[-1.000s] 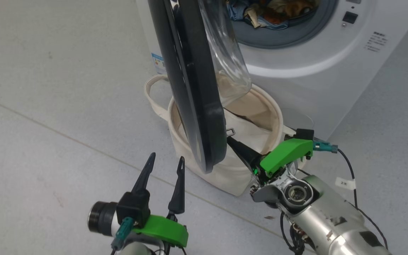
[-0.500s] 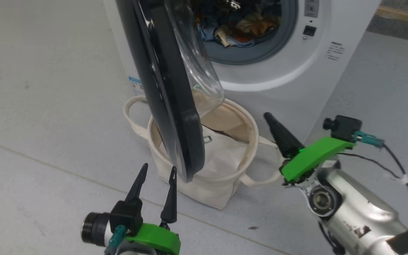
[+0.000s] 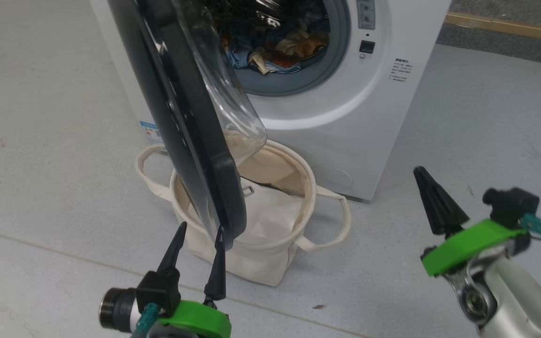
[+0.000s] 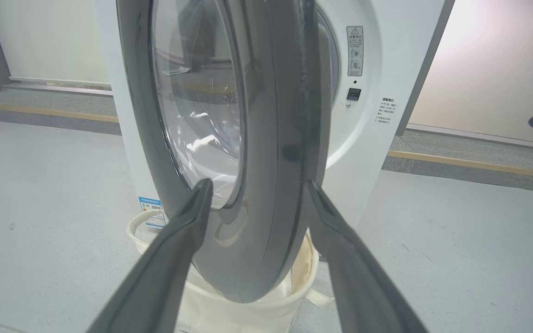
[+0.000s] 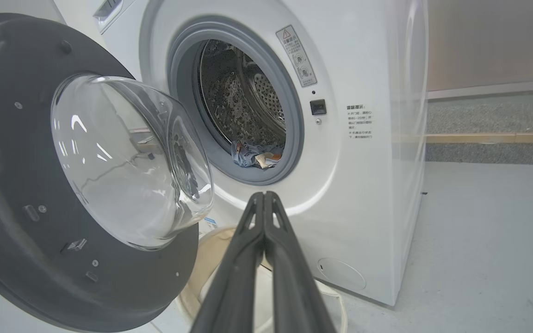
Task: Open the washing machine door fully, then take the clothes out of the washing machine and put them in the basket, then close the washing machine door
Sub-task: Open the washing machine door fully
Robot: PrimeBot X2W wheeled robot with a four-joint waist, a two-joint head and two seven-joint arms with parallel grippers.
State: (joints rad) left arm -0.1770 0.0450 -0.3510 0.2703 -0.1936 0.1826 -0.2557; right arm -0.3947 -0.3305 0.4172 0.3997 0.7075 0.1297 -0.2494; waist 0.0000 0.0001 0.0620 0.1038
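The washing machine (image 3: 345,117) stands at the top of the head view, and the washing machine door (image 3: 181,117) is swung out, seen nearly edge-on. The clothes (image 3: 275,47) lie low in the drum, and the right wrist view shows them at the drum's lip (image 5: 255,155). The basket (image 3: 251,263) stands on the floor under the door's lower edge. My left gripper (image 3: 202,228) is open just below that edge. In the left wrist view the door rim (image 4: 271,115) lies between its spread fingers; contact is unclear. My right gripper (image 3: 421,171) is shut and empty, off to the right.
A flat white sheet (image 3: 270,216) lies inside the basket. One loop handle (image 3: 331,234) sticks out toward my right arm. Grey floor spreads left and right of the machine. A wooden strip (image 3: 510,26) runs along the far floor edge.
The head view has shifted, so the camera moved. My right gripper has drawn back from the door's inner side by the basket, out to the right. The left gripper stays open below the door.
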